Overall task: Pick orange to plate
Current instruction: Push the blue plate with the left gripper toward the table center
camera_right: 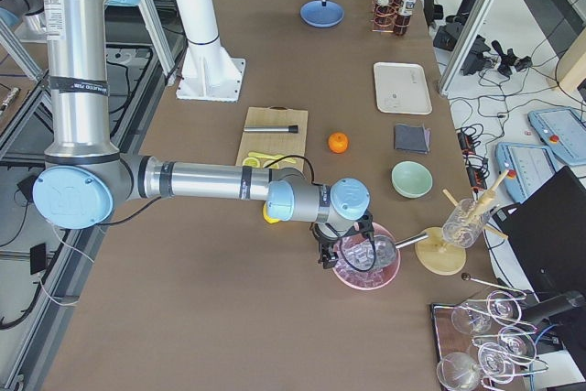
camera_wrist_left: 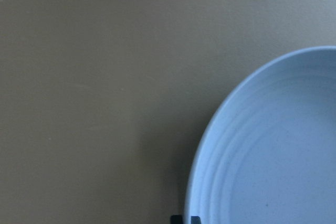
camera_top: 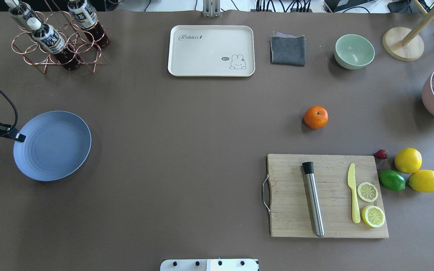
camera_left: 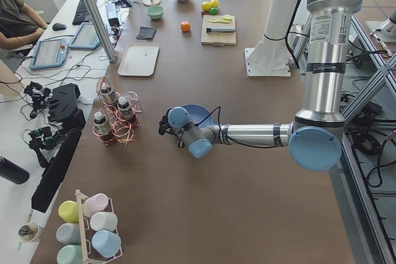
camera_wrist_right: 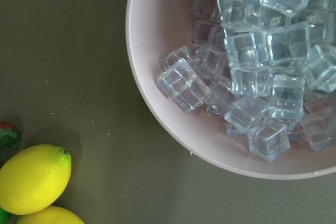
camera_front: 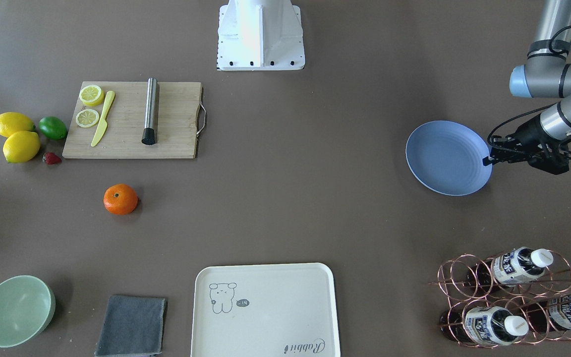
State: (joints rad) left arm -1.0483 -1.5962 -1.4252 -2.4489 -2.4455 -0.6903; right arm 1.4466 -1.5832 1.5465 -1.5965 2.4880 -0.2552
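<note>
- The left gripper [camera_front: 487,160] is at the rim of the pale-blue plate [camera_front: 444,158]. Its fingers seem pressed together into one tip, and it most likely holds the rim.
- The right gripper [camera_right: 322,259] is above the pink bowl of ice cubes [camera_wrist_right: 152,82]. Only a side view shows it, so I cannot tell how far it is open.
- The orange [camera_top: 316,117] lies free on the table in the robot's right half, between the wooden cutting board [camera_top: 288,195] and the mint-green bowl [camera_top: 354,51], well apart from the plate.
- I judge that the pick is not yet begun, and that the right arm is the nearer one.
- To do it well, come straight down with the jaws wide and close them across the widest part, because a round fruit may roll.
- The left gripper should first leave the plate's rim.
</note>
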